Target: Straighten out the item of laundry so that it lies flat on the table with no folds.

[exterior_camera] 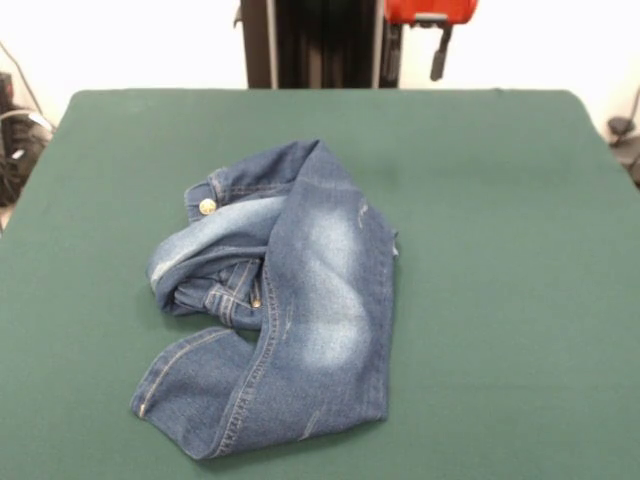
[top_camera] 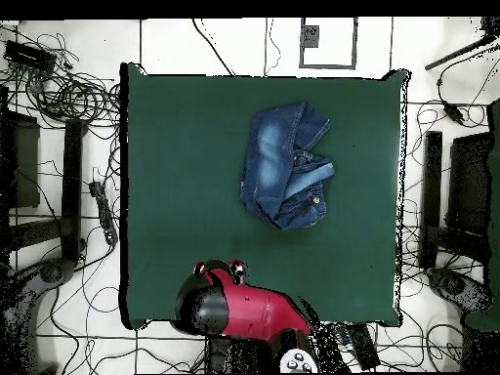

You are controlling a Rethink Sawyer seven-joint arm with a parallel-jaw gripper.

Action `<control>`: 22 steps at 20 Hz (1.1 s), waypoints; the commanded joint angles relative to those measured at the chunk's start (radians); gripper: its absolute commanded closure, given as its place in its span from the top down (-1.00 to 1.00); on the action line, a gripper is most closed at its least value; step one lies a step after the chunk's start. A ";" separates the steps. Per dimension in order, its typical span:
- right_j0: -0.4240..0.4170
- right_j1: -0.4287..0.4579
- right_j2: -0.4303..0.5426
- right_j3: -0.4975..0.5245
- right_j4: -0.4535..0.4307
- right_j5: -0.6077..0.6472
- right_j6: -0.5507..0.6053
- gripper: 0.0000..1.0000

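Arm (top_camera: 239, 308) drawn back at table (top_camera: 176, 195) edge, well apart from crumpled jeans (exterior_camera: 285, 300).

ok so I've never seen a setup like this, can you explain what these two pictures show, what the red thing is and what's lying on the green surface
These are two camera views of one moment. One looks across a green table toward a robot arm; the other looks straight down from above. The red and black shape is the arm, drawn back at the table's edge. In the front view only its gripper shows at the top, and I cannot tell if it is open. It holds nothing. On the table lies a small pair of blue jeans, crumpled and folded over itself, waiting to be flattened.
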 commanded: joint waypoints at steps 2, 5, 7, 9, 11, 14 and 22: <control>-0.048 -0.045 0.050 0.053 0.061 0.013 0.235 1.00; -0.047 -0.064 0.035 0.020 0.065 0.076 0.218 1.00; -0.076 -0.070 0.049 0.021 0.057 0.068 0.203 1.00; -0.094 -0.061 0.050 0.008 0.064 0.052 0.212 1.00; -0.082 -0.052 0.037 -0.041 0.057 0.091 0.191 1.00; -0.062 -0.025 0.013 -0.115 0.035 0.128 0.161 1.00; -0.151 0.068 0.100 -0.204 0.012 0.094 0.099 1.00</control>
